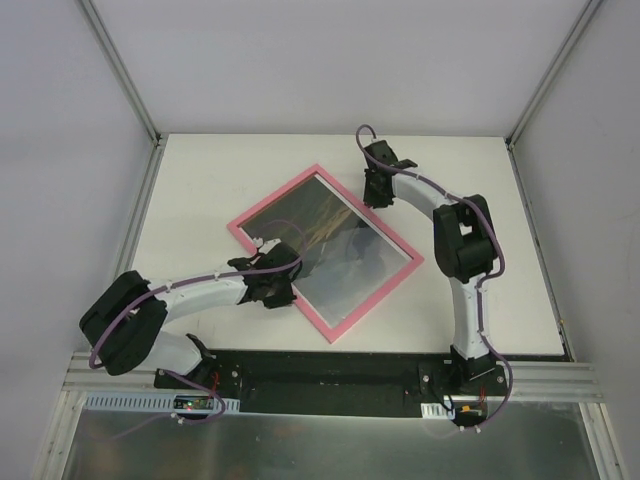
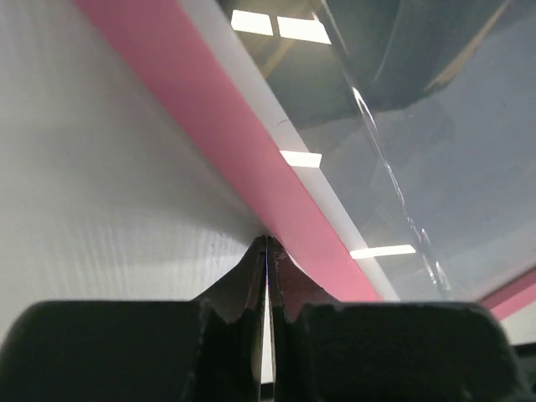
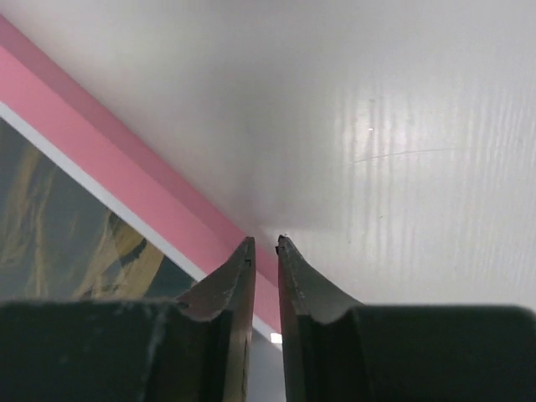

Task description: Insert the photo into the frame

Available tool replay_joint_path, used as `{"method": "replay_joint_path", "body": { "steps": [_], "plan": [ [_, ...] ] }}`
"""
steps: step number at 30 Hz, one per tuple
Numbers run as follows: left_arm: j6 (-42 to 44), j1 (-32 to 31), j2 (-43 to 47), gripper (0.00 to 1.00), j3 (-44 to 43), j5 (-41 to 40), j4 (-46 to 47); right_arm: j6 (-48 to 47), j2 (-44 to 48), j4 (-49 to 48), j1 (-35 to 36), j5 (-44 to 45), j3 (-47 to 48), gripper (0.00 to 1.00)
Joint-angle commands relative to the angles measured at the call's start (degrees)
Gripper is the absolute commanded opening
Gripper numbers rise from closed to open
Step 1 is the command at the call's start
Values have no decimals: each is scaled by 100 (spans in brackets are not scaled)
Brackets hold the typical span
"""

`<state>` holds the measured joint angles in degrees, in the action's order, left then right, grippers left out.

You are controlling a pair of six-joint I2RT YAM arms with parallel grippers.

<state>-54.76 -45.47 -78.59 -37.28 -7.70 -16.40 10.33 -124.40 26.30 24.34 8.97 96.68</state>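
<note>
White worktop (image 1: pixel 200 170) is filling the floor of a pale-walled booth, with metal posts (image 1: pixel 125 75) running up at the far corners. On it the frame (image 1: pixel 270 197) is lying flat, turned so that its corners are pointing like a diamond, roughly in the middle of the surface. The photo (image 1: pixel 340 240) is sitting inside the pink border, its dark landscape showing across the whole opening; a thin white strip is running between print and border in both wrist views. Ceiling lights are glaring off the glossy surface in the left wrist view.

The left arm is reaching in low from the near left, and the left tool (image 1: pixel 283 285) is resting at the frame's near-left side. Seen from its own wrist, the left tool (image 2: pixel 266 243) is nearly closed, fingertips just a slit apart with nothing between them, the tips touching the outer edge of the pink border (image 2: pixel 251 167).

The right arm is arching over from the near right, and the right tool (image 1: pixel 375 195) is hanging at the frame's far-right side, near the top corner. Its own camera is showing the right tool (image 3: pixel 264 243) open just a slit, gripping nothing, with its tips right at the border (image 3: pixel 100 159) beside the photo (image 3: pixel 59 226)
</note>
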Motion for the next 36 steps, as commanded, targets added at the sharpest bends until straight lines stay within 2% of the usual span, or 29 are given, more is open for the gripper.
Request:
{"method": "replay_joint_path", "body": {
  "steps": [1,3,5,8,10,12,15,20,23,29,36],
  "plan": [
    [-106,-85,368,6,-227,173,156,-373,248,1051,397,-160,535,24],
    [114,47,790,14,-376,129,-81,-426,547,1166,274,139,571,33],
    [334,222,1107,22,-569,94,-283,-383,898,1324,124,227,562,35],
    [781,774,1345,25,-956,-3,-513,-164,1626,1430,62,560,116,33],
    [1168,1564,1259,25,-1219,277,-522,38,2207,1369,62,737,-506,26],
    [1519,2258,918,25,-1623,462,-513,249,2839,1115,62,720,-1376,17],
    [1924,3077,57,24,-2326,761,-513,592,3954,719,71,536,-2860,9],
    [2478,3790,-1437,19,-3556,1157,-425,1216,5538,236,89,211,-4954,2],
    [2462,4098,-2106,18,-3944,1437,-390,1559,6066,139,132,184,-5685,1],
    [2655,4275,-2916,20,-4314,1649,-83,1894,5963,-458,194,-88,-6389,1],
    [2708,4380,-3584,21,-4543,2018,-56,1964,5093,-952,185,-203,-6311,1]
  ]
}}
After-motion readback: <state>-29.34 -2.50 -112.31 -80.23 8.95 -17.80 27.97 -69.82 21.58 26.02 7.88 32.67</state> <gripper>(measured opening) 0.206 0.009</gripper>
